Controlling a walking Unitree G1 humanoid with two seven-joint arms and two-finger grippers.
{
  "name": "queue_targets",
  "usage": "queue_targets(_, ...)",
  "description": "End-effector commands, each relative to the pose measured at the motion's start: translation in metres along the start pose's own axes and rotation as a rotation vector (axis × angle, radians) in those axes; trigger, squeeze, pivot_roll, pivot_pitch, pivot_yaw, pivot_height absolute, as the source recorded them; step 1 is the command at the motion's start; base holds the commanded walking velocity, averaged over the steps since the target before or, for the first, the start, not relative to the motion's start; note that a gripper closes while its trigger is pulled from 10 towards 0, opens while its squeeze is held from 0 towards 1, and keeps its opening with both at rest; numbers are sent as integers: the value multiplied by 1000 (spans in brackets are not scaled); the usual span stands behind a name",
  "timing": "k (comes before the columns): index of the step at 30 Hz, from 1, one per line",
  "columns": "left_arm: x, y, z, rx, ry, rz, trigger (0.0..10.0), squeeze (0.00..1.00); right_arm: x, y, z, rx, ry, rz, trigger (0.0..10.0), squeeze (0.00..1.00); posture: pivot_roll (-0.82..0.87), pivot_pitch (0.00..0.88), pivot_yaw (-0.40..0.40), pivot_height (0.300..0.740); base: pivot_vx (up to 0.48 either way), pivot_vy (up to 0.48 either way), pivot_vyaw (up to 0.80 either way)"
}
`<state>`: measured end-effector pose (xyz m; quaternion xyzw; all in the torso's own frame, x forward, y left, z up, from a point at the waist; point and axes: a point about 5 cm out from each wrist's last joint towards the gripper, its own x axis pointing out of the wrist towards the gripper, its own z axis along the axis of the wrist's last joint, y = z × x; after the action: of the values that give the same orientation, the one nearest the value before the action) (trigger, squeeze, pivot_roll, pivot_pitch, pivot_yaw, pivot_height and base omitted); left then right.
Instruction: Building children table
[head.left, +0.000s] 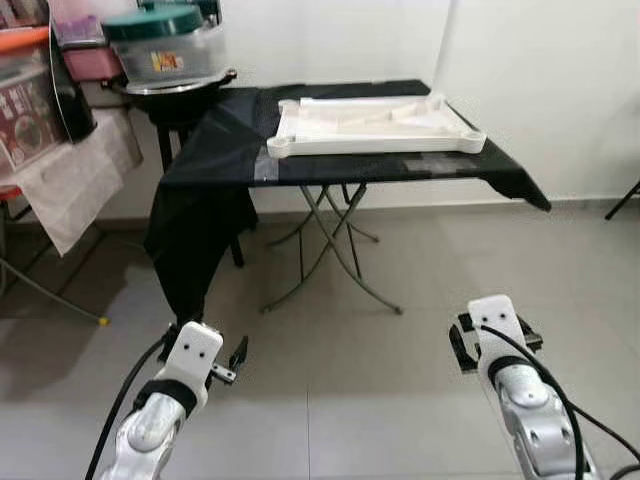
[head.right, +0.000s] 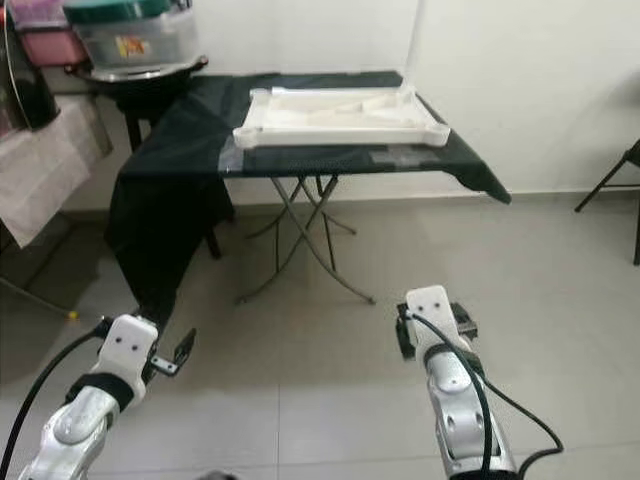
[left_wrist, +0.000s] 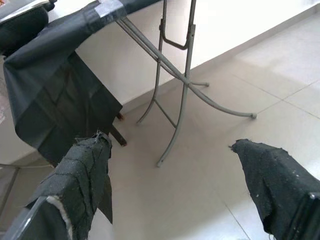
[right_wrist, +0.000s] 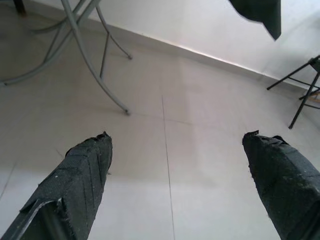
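1. From my head cameras I see a folding table (head.left: 330, 170) ahead of me, draped in a black cloth (head.left: 200, 210) that hangs low on my left side. The white children's table top (head.left: 375, 125) lies upside down on it, well apart from both my grippers.
2. My left gripper (left_wrist: 167, 150) is held low over the tiled floor (head.left: 400, 400), short of the table. Its wrist camera shows the two black fingers (left_wrist: 82, 170) spread wide with nothing between them.
3. My right gripper (right_wrist: 177, 145) is likewise low over the floor on my right, its fingers (right_wrist: 82, 170) parted and empty.
4. The left wrist view gives me what my head views do not: the underside of the table, the crossed grey metal legs (left_wrist: 175, 90) close up, and a strip of clear tape (left_wrist: 107, 9) on the cloth's edge.
5. The right wrist view looks along the floor to the wall and catches a hanging corner of the cloth plus the thin black legs of a chair (right_wrist: 300, 95) off to my right; the right eye view shows those legs at its edge.
6. The head views alone show the clutter to my left: a clear tub with a green lid (head.left: 165, 45) on a dark stand, and a shelf with a pale cloth (head.left: 75, 180) draped over it.
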<state>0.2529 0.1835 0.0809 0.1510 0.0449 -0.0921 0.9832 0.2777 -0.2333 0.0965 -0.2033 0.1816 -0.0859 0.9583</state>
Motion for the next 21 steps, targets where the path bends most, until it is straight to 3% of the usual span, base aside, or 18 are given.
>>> queue_targets(1, -1, 2, -4, 21, 27, -4, 10000, 0, -1, -2, -4, -5, 25, -11, 10000, 0, -31, 0, 19, 605, 0, 0, 0)
queue_targets(21, -3, 2, -8, 26, 44, 1, 10000, 0, -6, -2, -14, -21, 59, 3, 10000, 0, -31, 0, 20, 525, 0, 0, 0)
